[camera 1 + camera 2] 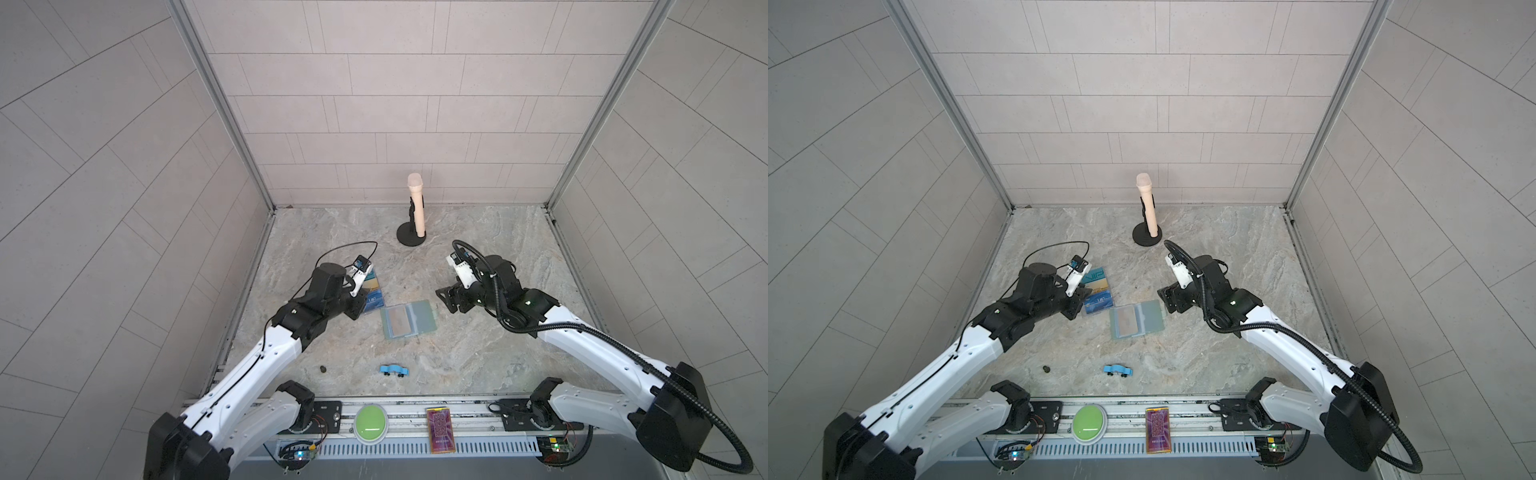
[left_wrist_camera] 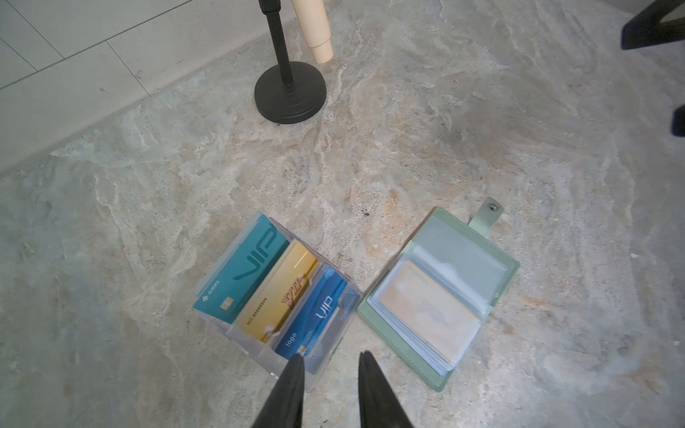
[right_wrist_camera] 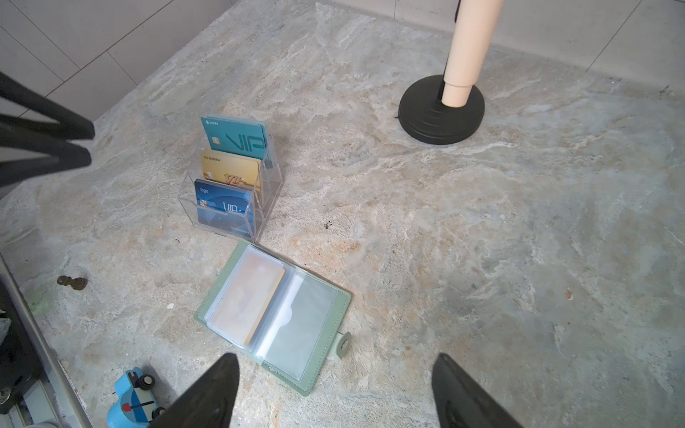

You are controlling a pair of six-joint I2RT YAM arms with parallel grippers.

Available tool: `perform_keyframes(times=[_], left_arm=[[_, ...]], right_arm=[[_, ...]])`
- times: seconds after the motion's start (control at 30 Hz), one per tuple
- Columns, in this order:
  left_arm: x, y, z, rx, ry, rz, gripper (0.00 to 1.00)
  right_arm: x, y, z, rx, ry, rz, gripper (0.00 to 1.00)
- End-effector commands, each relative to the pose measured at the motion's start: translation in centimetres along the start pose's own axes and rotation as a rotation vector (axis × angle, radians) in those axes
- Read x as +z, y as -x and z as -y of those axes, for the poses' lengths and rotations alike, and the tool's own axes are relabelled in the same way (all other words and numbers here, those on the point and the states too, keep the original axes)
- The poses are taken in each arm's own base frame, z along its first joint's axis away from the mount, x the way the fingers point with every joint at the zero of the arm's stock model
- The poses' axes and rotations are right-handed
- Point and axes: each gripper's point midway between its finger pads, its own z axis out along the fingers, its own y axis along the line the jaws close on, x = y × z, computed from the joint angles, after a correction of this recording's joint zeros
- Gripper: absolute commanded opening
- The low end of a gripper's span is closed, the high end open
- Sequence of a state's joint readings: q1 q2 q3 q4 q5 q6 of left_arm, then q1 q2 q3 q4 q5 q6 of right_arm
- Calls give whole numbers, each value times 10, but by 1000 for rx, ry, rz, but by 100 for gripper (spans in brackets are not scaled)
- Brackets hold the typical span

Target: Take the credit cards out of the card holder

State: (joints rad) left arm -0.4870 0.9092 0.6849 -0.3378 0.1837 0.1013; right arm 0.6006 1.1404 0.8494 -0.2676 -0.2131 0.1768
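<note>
My left tool (image 2: pixel 330 359) has its jaws a narrow way apart with nothing between them. One fingertip (image 2: pixel 296 365) sits in front of the near corner of the clear acrylic stand (image 3: pixel 273 181); whether it touches I cannot tell. My right tool (image 3: pixel 335 367) is spread wide and holds nothing, hanging over the snap-tab edge of the card holder (image 3: pixel 315 322).

The card holder lies opened flat on the tabletop (image 1: pixel 478 353), just beside the stand and between my two tools in both top views. On one page a clear sleeve holds a tan card (image 2: pixel 426 311). The sleeve on the facing page looks empty. More sleeves are stacked beneath the tan card, and only their pale edges show, so I cannot tell whether they hold cards.

The stand holds its cards in stepped slots: a teal VIP card (image 2: pixel 244 266) at the back, a gold card (image 2: pixel 278 292) in the middle and a printed blue card (image 2: pixel 315 311) in front.

Farther off, a microphone (image 1: pixel 416 203) stands upright on a black round base (image 1: pixel 411 240); both wrist views cut off its head. A blue toy car (image 1: pixel 394 370) lies nearer the front rail, with a small dark piece (image 1: pixel 322 368) apart from it, too small to identify. In a top view my left arm covers part of the stand.
</note>
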Motion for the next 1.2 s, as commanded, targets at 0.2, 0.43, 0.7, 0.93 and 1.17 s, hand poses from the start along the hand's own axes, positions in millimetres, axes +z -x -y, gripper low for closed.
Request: perform_keyframes(times=[0.2, 0.43, 0.7, 0.93, 1.17], left_arm=[[3, -22, 35, -176, -74, 12, 22], [29, -40, 45, -250, -93, 2, 15], [66, -69, 53, -267, -122, -60, 7], [87, -77, 58, -282, -148, -95, 0], [103, -87, 55, -354, -139, -127, 0]], right_arm=[[15, -3, -12, -39, -17, -84, 83], [44, -8, -25, 4, -13, -113, 81], [77, -20, -55, 73, 7, -128, 81], [96, -37, -56, 120, -48, -160, 82], [108, -53, -69, 29, -57, -226, 81]])
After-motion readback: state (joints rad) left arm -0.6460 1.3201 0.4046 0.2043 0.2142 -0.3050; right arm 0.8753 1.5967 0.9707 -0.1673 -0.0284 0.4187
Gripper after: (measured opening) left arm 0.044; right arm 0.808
